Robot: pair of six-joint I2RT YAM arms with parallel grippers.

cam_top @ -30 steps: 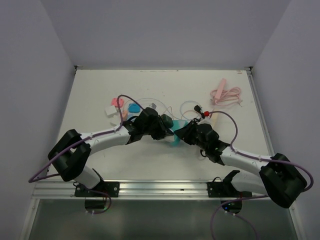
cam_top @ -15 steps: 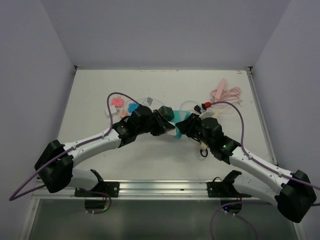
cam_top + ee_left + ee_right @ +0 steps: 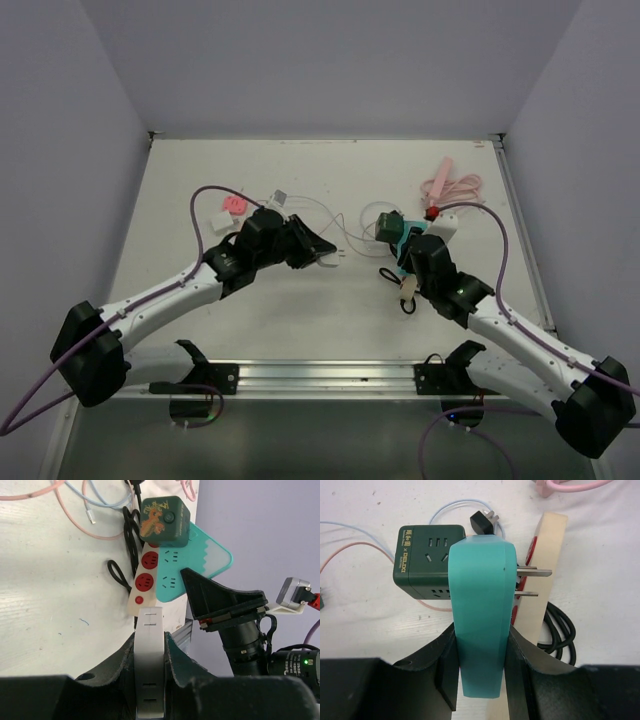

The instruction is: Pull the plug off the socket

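My left gripper point(image 3: 325, 255) is shut on a flat white plug point(image 3: 334, 260); in the left wrist view the plug point(image 3: 150, 680) fills the gap between the jaws of that gripper point(image 3: 150, 640). My right gripper point(image 3: 400, 242) is shut on a teal socket adapter point(image 3: 404, 236), seen edge-on in the right wrist view point(image 3: 480, 580) between the jaws of the gripper point(image 3: 481, 630). Two bare metal prongs point(image 3: 532, 572) stick out of its right side. A dark green cube adapter point(image 3: 427, 560) sits against its left side. Plug and teal socket point(image 3: 200, 565) are apart.
A cream power strip with red sockets point(image 3: 547, 580) and a coiled black cable point(image 3: 560, 630) lie under the right gripper. A pink cable bundle point(image 3: 450, 187) lies at the back right. Pink and white adapters point(image 3: 228, 210) and thin cables point(image 3: 320, 215) lie behind the left arm.
The two grippers, close together over the teal socket a second ago, have drawn apart: the left rose with the white plug, the right moved right and back with the teal socket and green cube.
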